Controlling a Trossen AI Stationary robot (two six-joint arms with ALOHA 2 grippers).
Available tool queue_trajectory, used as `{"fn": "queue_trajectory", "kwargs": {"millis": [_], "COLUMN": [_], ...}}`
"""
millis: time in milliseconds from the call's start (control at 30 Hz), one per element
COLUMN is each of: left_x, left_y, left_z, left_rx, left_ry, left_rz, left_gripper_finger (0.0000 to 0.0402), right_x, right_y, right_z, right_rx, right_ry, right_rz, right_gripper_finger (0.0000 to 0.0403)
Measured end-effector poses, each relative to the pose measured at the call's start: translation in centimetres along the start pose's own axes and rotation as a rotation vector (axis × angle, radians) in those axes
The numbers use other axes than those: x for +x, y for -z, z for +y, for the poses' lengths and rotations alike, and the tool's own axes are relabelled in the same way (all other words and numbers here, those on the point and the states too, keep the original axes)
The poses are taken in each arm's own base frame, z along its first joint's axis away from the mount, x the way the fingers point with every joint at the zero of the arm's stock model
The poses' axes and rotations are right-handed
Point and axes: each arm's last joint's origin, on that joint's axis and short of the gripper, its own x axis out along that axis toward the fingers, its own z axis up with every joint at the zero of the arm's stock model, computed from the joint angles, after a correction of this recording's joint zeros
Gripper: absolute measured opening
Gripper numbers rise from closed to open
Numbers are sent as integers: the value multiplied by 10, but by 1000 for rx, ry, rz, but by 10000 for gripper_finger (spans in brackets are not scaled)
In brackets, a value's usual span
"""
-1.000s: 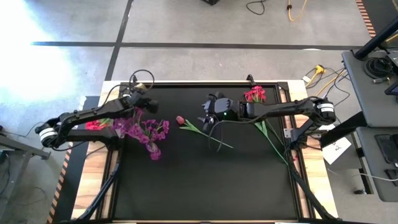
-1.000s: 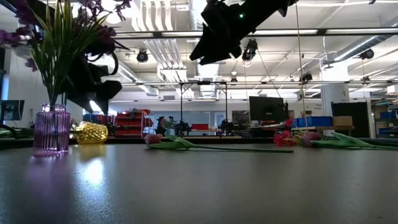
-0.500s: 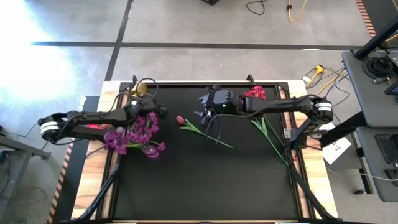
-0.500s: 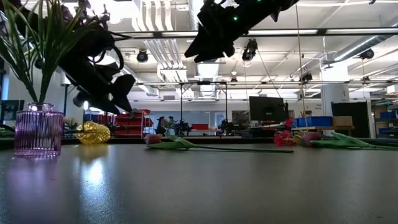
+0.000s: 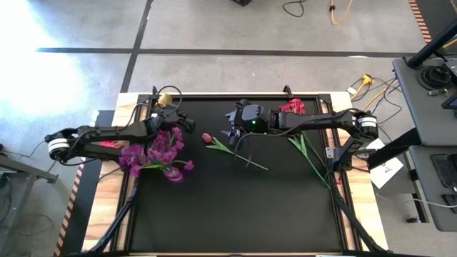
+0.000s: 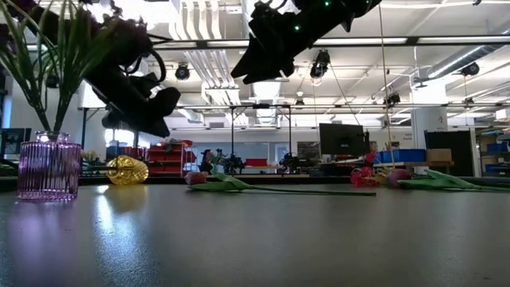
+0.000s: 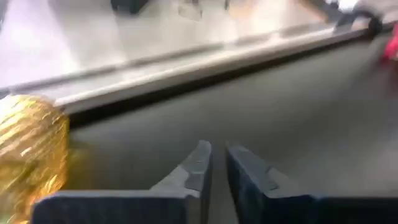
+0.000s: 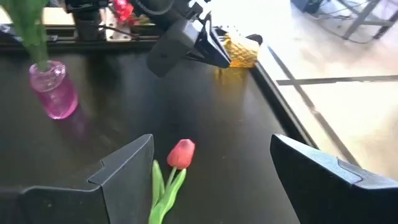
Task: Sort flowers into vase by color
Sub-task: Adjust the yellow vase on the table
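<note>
My right end effector (image 8: pixel 208 180) hangs spread wide above the pink bud (image 8: pixel 181 153) lying on the desk (image 5: pixel 235 207). Descend straight, straddle its stem below the head. Left end effector (image 7: pixel 214 171), nearly closed, empty, near the gold vase (image 7: pixel 28 146).

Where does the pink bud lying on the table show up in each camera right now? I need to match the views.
High view: pink bud lies mid-table, just ahead of the right gripper.
Low view: it lies on the far table line, left of centre.
Left wrist view: not in it.
Right wrist view: between that gripper's open fingers.
Shared landmark: the gold vase.
</note>
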Motion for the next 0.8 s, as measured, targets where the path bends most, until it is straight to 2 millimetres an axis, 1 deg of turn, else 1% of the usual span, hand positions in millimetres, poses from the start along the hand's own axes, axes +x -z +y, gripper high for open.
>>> {"fn": "queue_trajectory", "kwargs": {"millis": [100,233,300,400,500,567,633,700,800], "left_x": [-4,-9,-10,-9,-7,-5,-4,-3,-2], "left_y": [-4,-8,-6,-5,-9,-16,-17,-14,-7], "left_z": [0,1,2,1,-4,-9,-12,-13,-13], "left_rx": [34,72,81,61,38,33,54,102,156], "left_ry": [-42,-78,-87,-39,29,106,166,218,312], "left_rz": [112,189,217,235,153,68,17,9,22], "left_gripper_finger": [73,144,180,231,273,291,299,299,287], "right_x": [-1,0,6,20,32,39,46,51,54], "right_y": [-1,0,4,15,20,17,15,13,7], "right_z": [0,-6,-13,-27,-43,-54,-61,-64,-69], "right_rx": [-2,-29,-59,-115,-190,-221,-250,-291,-335], "right_ry": [-22,-76,-109,-112,-110,-128,-161,-177,-179], "right_rz": [-6,-13,-5,11,-19,-50,-61,-59,-48], "right_gripper_finger": [324,327,327,327,327,327,327,327,326]}}
